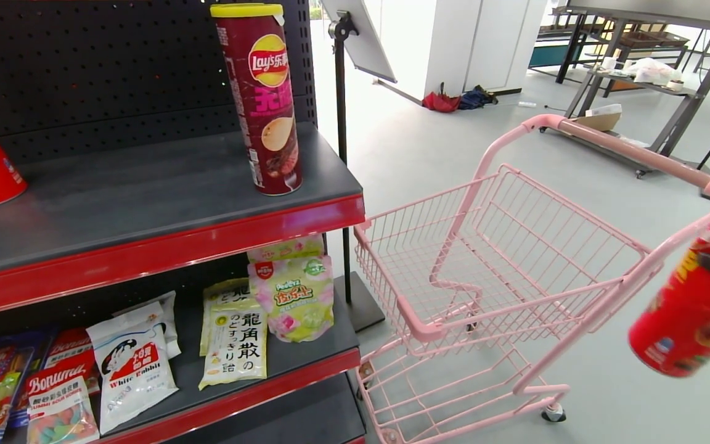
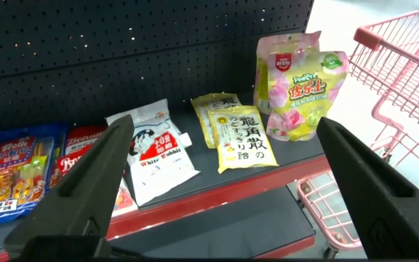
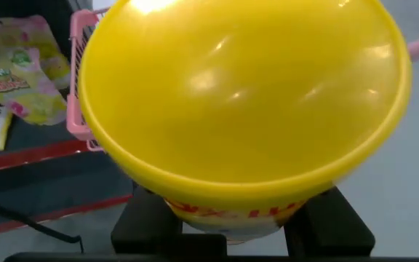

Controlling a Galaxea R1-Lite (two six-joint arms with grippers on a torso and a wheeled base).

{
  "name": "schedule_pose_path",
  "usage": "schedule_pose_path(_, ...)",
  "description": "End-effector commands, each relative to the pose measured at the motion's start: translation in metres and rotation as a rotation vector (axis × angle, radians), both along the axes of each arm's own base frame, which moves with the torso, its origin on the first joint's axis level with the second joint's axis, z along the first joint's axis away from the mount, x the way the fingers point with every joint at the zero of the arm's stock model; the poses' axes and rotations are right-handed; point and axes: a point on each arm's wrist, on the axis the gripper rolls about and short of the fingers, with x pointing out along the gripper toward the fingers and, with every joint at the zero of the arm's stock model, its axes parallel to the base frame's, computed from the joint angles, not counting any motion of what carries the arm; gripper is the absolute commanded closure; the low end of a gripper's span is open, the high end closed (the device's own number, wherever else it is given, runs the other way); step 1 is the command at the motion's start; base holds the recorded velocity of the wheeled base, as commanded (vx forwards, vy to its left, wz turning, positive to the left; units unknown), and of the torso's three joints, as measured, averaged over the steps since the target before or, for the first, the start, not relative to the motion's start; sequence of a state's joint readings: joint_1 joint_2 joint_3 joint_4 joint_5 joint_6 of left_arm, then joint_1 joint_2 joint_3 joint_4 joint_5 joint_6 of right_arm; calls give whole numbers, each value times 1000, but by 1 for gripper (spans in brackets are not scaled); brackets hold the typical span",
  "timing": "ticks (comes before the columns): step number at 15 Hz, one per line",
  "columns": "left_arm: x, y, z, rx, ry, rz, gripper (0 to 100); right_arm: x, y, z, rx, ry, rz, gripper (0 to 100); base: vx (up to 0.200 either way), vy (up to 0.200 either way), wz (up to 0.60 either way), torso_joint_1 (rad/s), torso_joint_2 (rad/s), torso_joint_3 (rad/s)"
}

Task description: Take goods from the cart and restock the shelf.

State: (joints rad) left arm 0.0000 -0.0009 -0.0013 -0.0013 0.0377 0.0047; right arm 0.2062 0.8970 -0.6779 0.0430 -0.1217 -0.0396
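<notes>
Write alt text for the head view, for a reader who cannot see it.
A red chip can, tilted, is held aloft at the right edge, beside a pink wire cart. On the shelf to its left, a maroon chip can stands upright above snack bags.

A maroon chip can (image 1: 265, 98) stands upright at the right end of the upper shelf (image 1: 145, 191), above snack bags (image 1: 232, 339). To the right is the pink cart (image 1: 420, 330). A tilted yellow-lidded red can (image 1: 694, 308) hangs beyond its handle.
</notes>
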Motion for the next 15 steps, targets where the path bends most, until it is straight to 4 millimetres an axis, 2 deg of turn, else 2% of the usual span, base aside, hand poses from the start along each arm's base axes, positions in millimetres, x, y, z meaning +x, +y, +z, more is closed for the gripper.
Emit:
schedule_pose_path(1, 0, 0, 0, 0, 2, 1, 0, -76, -18, -27, 2, -65, -99, 100, 0, 0, 0, 0, 0, 0)
schedule_pose_path(4, 0, 0, 0, 0, 0, 1, 0, -88, -19, -32, 0, -59, -104, 100, 0, 0, 0, 0, 0, 0)
schedule_pose_path(6, 0, 0, 0, 1, 2, 1, 0, -88, -19, -31, -14, -64, -97, 100, 0, 0, 0, 56, -190, -122)
schedule_pose_path(15, 0, 0, 0, 1, 2, 1, 0, -86, -19, -39, -27, -31, -86, 100, 0, 0, 0, 189, -525, -343)
